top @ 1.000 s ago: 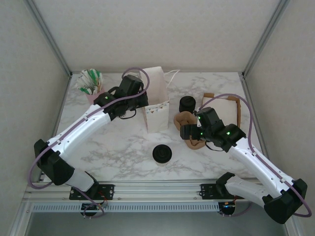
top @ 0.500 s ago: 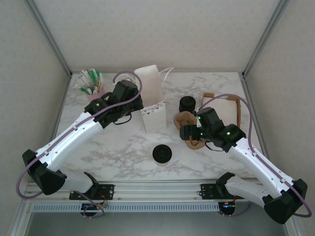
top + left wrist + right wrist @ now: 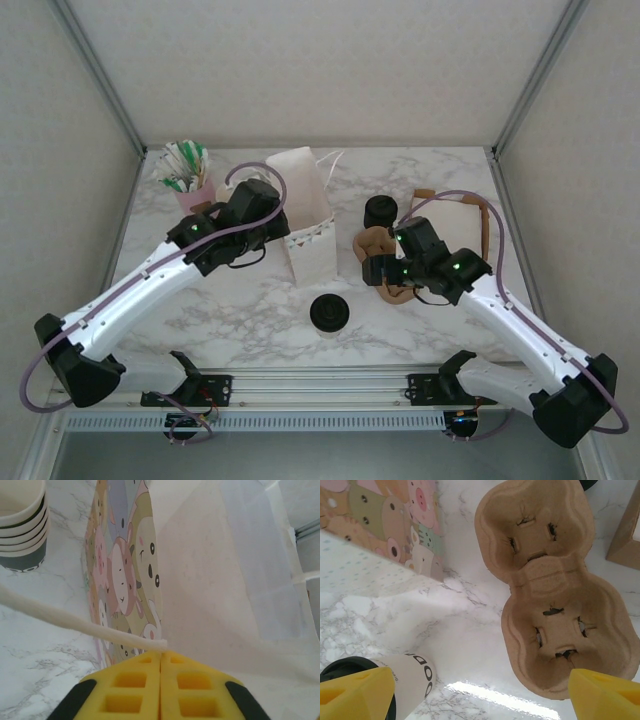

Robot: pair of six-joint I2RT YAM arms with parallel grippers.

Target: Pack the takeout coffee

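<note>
White marble-look counter (image 3: 240, 300), glossy. On it is a white paper bag with a cartoon-animal band and cord handles (image 3: 305, 215), thin and creased, mid-counter toward the far edge. My left tool (image 3: 161, 662) has its yellow foam pads pressed together, pinching the bag where a cord meets the rim.

A brown moulded-pulp cup carrier (image 3: 550, 595), matte, with two round wells and slit bottoms, lies right of the bag. My right tool (image 3: 477, 682) hangs over the carrier's near end with its pads spread wide and nothing between them.

Compared with a second ago, the bag top leans further toward the left edge, the left arm has drawn back that way, and the right tool has edged toward the bag.

The takeout coffee (image 3: 329, 313) hasn't moved. It is a black disc from above, standing near the middle of the near edge, clear of the bag. In the right wrist view its side (image 3: 412, 677) looks pale with black lettering.

A black cylinder (image 3: 380, 212) stands beyond the carrier.
</note>
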